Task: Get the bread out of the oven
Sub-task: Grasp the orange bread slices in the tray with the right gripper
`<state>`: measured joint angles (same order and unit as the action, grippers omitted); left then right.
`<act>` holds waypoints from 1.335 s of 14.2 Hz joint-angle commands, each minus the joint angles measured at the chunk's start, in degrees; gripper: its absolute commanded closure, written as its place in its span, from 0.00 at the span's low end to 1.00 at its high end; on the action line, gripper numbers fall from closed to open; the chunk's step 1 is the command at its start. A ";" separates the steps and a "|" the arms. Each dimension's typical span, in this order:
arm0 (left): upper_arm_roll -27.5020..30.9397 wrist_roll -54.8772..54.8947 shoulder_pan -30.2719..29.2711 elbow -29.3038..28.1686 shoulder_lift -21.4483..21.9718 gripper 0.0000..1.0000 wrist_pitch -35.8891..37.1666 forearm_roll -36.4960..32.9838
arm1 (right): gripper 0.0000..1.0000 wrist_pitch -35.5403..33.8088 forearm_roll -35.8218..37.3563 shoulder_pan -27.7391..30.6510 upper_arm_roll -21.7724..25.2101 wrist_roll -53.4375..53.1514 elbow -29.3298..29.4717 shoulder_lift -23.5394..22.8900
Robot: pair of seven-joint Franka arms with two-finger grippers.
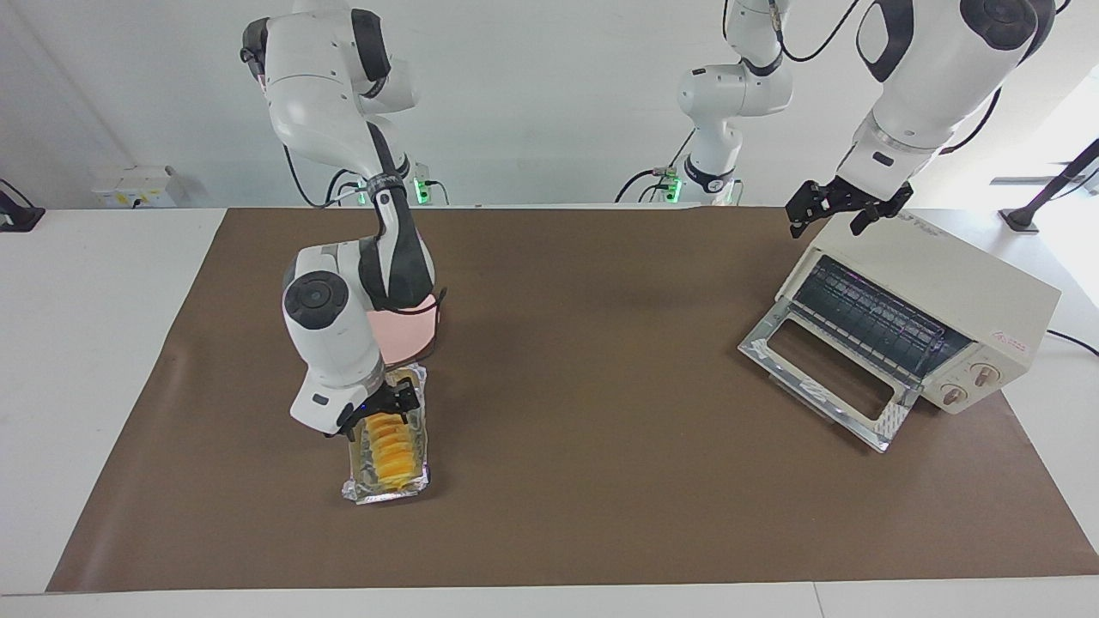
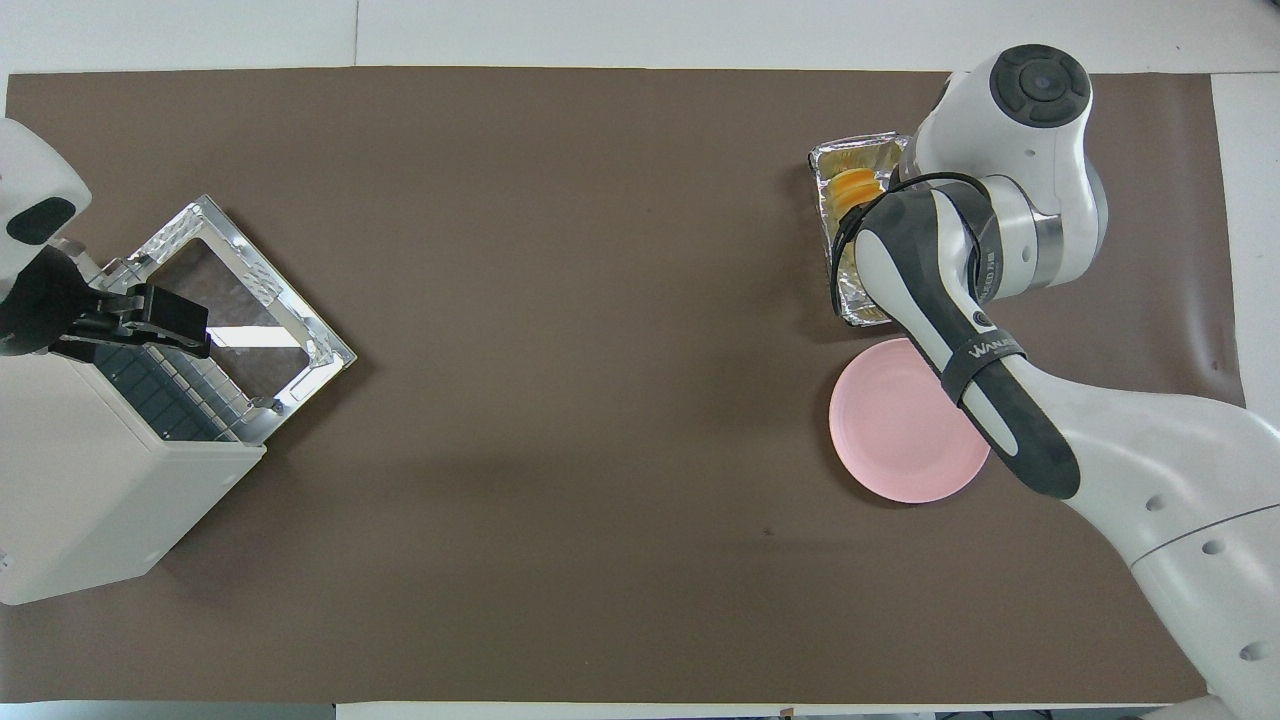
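The bread point(image 1: 395, 451), a yellow-orange ridged loaf, lies in a crinkled foil tray point(image 1: 386, 491) on the brown mat at the right arm's end of the table. It also shows in the overhead view point(image 2: 855, 185), half hidden under the arm. My right gripper point(image 1: 379, 410) is down at the end of the bread nearer the robots, just above or at the tray. The cream-white oven point(image 1: 944, 275) stands at the left arm's end with its glass door point(image 1: 824, 369) dropped open and the wire rack bare. My left gripper point(image 1: 828, 225) hangs open over the oven's top edge, holding nothing.
A pink plate point(image 2: 900, 430) lies beside the foil tray point(image 2: 850, 300), nearer to the robots, partly covered by the right arm. The oven point(image 2: 90, 480) sits at an angle, its open door point(image 2: 240, 310) reaching out over the mat. A power cable leaves the oven.
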<state>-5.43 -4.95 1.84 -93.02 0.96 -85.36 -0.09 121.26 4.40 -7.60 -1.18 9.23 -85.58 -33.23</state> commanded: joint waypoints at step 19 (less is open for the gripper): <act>-0.63 0.11 -1.05 -1.11 1.41 0.00 0.02 0.44 | 1.00 -11.89 0.00 -0.22 -1.02 2.46 -6.78 14.84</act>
<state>-5.43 -4.95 1.84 -93.02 0.96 -85.36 -0.09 114.02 5.15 -8.09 -1.67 10.58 -89.54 -24.67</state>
